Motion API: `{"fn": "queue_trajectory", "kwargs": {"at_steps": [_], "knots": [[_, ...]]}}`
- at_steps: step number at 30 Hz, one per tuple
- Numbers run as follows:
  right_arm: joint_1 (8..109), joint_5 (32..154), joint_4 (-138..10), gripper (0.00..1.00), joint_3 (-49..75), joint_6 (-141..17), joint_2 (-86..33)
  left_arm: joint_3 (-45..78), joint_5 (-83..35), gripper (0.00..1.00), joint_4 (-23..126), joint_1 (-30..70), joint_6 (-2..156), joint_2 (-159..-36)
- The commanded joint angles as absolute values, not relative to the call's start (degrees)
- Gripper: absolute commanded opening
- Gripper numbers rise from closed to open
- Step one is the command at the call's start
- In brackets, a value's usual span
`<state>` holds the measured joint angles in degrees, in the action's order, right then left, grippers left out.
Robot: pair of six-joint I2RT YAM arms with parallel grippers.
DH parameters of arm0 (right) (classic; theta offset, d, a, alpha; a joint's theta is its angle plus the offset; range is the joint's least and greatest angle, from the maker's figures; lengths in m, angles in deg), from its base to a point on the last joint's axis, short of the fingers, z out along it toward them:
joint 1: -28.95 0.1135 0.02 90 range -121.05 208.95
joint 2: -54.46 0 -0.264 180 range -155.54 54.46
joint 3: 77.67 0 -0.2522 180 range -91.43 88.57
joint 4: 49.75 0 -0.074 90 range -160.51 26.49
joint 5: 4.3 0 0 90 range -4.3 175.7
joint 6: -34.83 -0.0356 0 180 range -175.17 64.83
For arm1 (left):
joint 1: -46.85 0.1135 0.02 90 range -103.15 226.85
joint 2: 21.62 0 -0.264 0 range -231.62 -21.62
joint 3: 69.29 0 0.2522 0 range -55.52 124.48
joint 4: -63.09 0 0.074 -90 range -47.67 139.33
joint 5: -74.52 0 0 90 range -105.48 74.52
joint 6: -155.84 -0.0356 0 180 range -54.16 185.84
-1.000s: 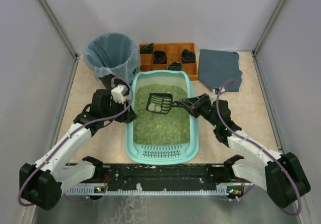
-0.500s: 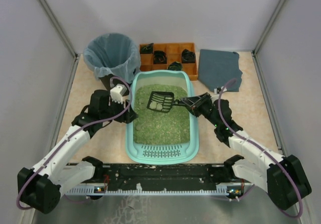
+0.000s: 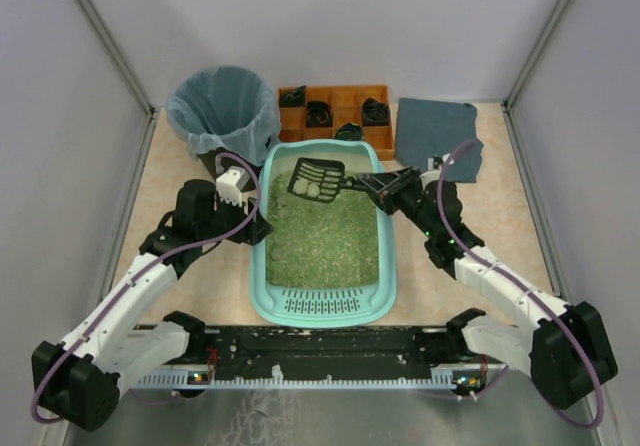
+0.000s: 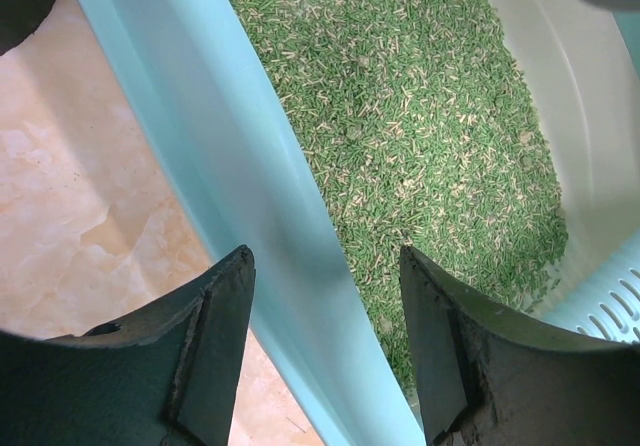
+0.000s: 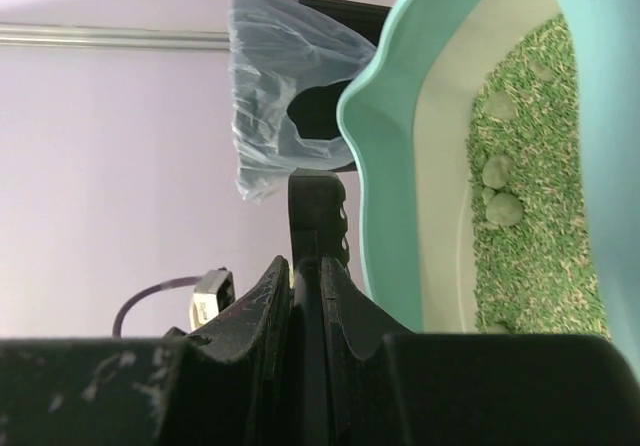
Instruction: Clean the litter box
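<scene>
Tilting the scoop (image 3: 316, 179) toward the bin (image 3: 222, 106) could spill its clumps (image 3: 313, 189); right gripper (image 3: 374, 182) clamps the handle, left gripper (image 4: 325, 296) stands parted astride the litter box (image 4: 240, 196) wall.

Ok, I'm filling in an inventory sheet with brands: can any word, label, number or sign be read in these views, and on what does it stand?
None can be read.
The litter box, scoop, bin, orange tray and grey cloth show no print in any view.
The white block on the left arm is too small to show any marking.
</scene>
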<state>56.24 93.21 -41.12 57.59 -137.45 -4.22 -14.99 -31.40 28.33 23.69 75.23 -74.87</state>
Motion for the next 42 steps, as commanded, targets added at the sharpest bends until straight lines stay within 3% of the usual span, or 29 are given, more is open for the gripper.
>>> {"fn": "queue_trajectory", "kwargs": {"at_steps": [1, 20, 42], "knots": [[57.21, 91.47, -38.75, 0.0, 50.25, -137.55, -6.0, -15.28, -30.52, 0.66, 29.38, 23.3, 74.94, -74.15], [57.52, 91.69, -48.19, 0.0, 20.83, -133.75, -25.87, -15.28, -30.0, 0.67, 29.25, 23.32, 75.52, -73.56], [60.18, 92.64, -63.03, 0.0, -22.54, -124.09, -54.72, -15.3, -29.65, 0.68, 28.94, 23.23, 75.46, -73.48]]}}
